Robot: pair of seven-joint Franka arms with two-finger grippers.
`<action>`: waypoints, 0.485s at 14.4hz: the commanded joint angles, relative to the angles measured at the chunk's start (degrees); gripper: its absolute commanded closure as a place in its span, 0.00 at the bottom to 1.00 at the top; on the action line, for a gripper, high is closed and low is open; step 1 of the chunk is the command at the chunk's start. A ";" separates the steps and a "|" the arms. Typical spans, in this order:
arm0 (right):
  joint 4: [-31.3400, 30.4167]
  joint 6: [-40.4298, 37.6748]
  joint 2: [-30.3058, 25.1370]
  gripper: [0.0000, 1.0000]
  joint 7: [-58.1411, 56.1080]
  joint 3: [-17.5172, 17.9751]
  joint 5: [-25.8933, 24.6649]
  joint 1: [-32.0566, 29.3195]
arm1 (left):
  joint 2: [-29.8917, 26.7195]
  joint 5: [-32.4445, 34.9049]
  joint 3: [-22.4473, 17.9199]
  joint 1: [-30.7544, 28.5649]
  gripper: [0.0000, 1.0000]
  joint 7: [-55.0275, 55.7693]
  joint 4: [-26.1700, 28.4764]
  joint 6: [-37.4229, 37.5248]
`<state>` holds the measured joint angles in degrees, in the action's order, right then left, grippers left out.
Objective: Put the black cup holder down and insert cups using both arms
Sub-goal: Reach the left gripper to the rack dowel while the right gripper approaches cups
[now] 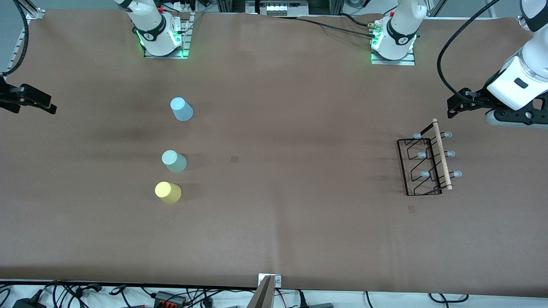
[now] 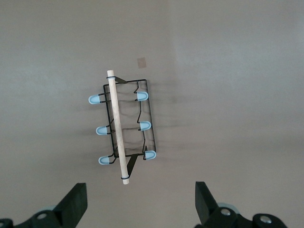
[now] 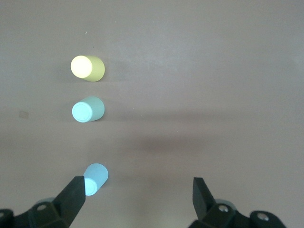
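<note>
The black cup holder [image 1: 424,164] sits on the brown table toward the left arm's end, its wooden rod [image 1: 442,154] on top. It also shows in the left wrist view [image 2: 124,126]. My left gripper [image 1: 457,103] hangs open and empty over bare table beside the holder, and its own view [image 2: 140,204] shows the jaws wide apart. The light blue cup [image 1: 181,109], grey-green cup [image 1: 174,161] and yellow cup [image 1: 168,192] stand mouth-down toward the right arm's end. My right gripper [image 1: 32,102] is open and empty [image 3: 137,197], high over the table near the light blue cup [image 3: 96,178].
Two small brown square marks lie on the table, one mid-table [image 1: 234,159] and one near the holder [image 1: 411,208]. The arm bases [image 1: 162,40] [image 1: 394,42] stand along the table's top edge. Cables lie along the edge nearest the front camera [image 1: 171,296].
</note>
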<state>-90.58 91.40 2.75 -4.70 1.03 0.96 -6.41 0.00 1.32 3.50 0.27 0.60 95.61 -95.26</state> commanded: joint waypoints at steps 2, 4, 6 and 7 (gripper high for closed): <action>-0.73 0.00 -0.73 0.00 -0.14 -0.06 0.80 0.43 | 0.88 -0.53 -0.33 -0.01 0.00 -1.13 -1.74 1.31; -0.73 0.45 -0.38 0.00 -0.13 0.03 0.80 0.43 | 0.80 -0.53 -0.25 -0.01 0.00 -0.87 -1.74 1.40; -1.26 0.10 -0.02 0.00 -0.66 0.03 0.71 1.13 | 0.88 -0.53 -0.07 -0.01 0.00 -0.60 -2.35 1.31; -2.22 0.44 0.06 0.00 -0.31 0.03 0.71 1.31 | 1.58 -0.53 -0.07 0.08 0.00 -0.86 -3.14 1.48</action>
<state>-91.16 91.40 2.92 -4.70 1.04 0.98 -5.72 0.12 1.32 3.46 0.29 0.60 95.36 -95.25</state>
